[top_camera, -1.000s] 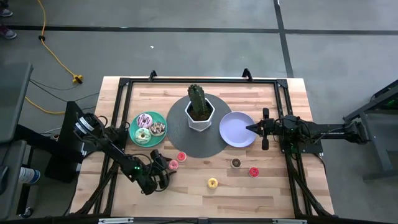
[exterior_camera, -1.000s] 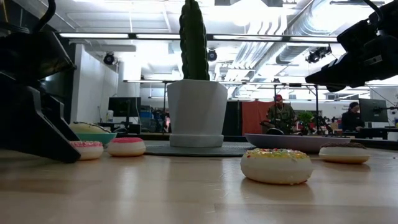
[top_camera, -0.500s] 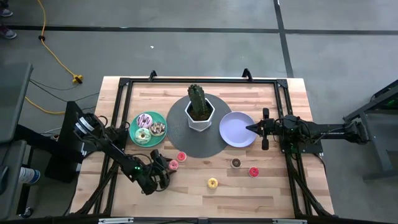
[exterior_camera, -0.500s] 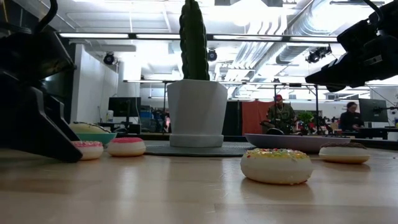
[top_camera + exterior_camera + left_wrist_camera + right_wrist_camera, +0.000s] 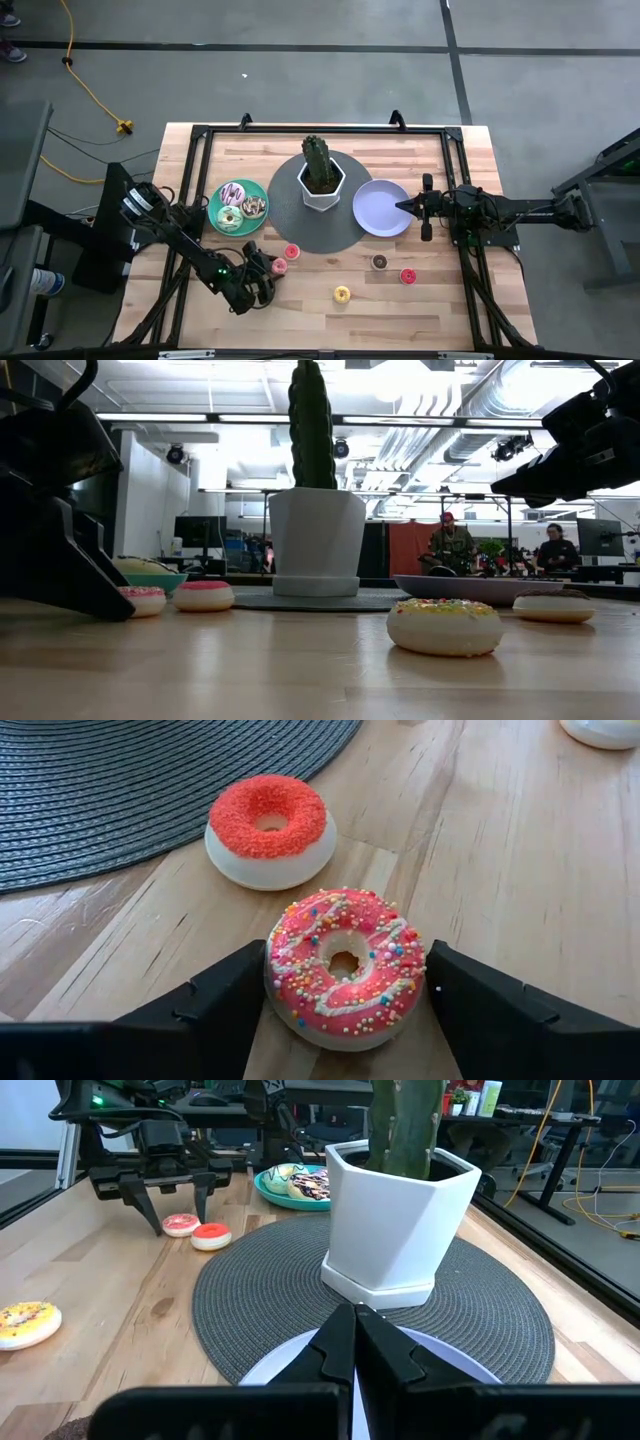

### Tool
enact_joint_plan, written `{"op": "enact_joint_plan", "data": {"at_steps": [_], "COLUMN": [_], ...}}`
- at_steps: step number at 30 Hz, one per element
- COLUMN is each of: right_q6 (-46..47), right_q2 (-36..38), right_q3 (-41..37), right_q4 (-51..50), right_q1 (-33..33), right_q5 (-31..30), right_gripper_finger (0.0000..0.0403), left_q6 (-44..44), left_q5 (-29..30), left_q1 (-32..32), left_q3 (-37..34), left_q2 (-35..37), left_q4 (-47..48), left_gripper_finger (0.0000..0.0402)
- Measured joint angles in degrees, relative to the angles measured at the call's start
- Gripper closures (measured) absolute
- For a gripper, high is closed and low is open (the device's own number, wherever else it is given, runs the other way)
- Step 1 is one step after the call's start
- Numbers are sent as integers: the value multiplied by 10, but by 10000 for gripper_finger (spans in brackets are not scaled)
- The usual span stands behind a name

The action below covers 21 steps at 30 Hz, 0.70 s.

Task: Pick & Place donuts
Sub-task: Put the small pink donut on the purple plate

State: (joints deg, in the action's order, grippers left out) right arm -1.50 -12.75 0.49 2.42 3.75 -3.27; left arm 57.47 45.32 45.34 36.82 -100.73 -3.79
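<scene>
A pink sprinkled donut (image 5: 345, 970) lies flat on the table near its left front, between the fingers of my open left gripper (image 5: 345, 995) (image 5: 268, 266). A red donut (image 5: 268, 825) lies just beyond it, beside the grey mat. On the teal plate (image 5: 216, 222) sit three iced donuts (image 5: 238, 203). A yellow donut (image 5: 342, 294), a brown one (image 5: 379, 262) and another red one (image 5: 407, 276) lie on the wood near the front. My right gripper (image 5: 402, 207) (image 5: 355, 1335) is shut and hangs above the lavender plate's (image 5: 378, 205) right rim. My left gripper comes in low, with one finger (image 5: 235, 995) on each side of the pink donut's rim (image 5: 280, 970). The donut lies flat on the table. The fingers stand right against it, but I cannot tell whether they touch it.
A cactus in a white pot (image 5: 320, 180) stands on the round grey mat (image 5: 320, 235) at the table's middle, between the two plates. Bare wood lies along the near edge and at the far corners. People show in the room behind the table.
</scene>
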Motion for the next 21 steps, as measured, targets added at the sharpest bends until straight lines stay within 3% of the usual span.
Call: {"op": "enact_joint_plan", "data": {"at_steps": [21], "right_q6": [0], "right_q2": [0], "right_q3": [0], "right_q4": [0], "right_q1": [0], "right_q5": [0], "right_gripper_finger": [402], "left_q6": [0], "left_q5": [4], "left_q1": [0], "left_q3": [1], "left_q2": [1], "left_q4": [8], "left_gripper_finger": [138]}}
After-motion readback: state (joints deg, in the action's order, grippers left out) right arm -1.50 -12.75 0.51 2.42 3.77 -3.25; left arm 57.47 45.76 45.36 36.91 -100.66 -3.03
